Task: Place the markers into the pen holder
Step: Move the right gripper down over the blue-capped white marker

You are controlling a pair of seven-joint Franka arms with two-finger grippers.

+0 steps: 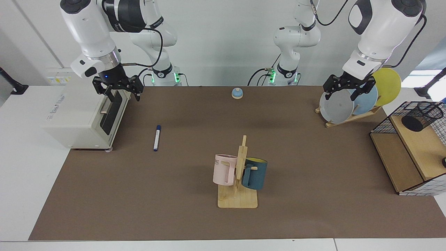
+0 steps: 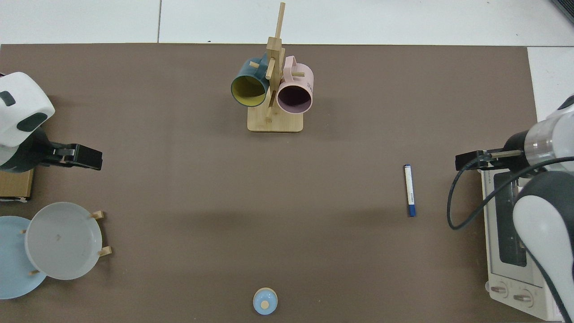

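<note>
A brown mat (image 1: 195, 223) covers the table. At its left edge stands a boxy cream toaster oven (image 1: 82, 116), and the right gripper (image 1: 118, 93) hangs above the oven's front, fingers spread and empty. Far right, the left gripper (image 1: 345, 91) hovers before the round plates (image 1: 336, 106), likewise splayed, holding nothing. The black wire-mesh pen holder (image 1: 421, 115) stands upright on the wooden shelf (image 1: 414, 150). The slim white marker (image 1: 156, 138), blue-capped, lies flat on the mat near the oven.
</note>
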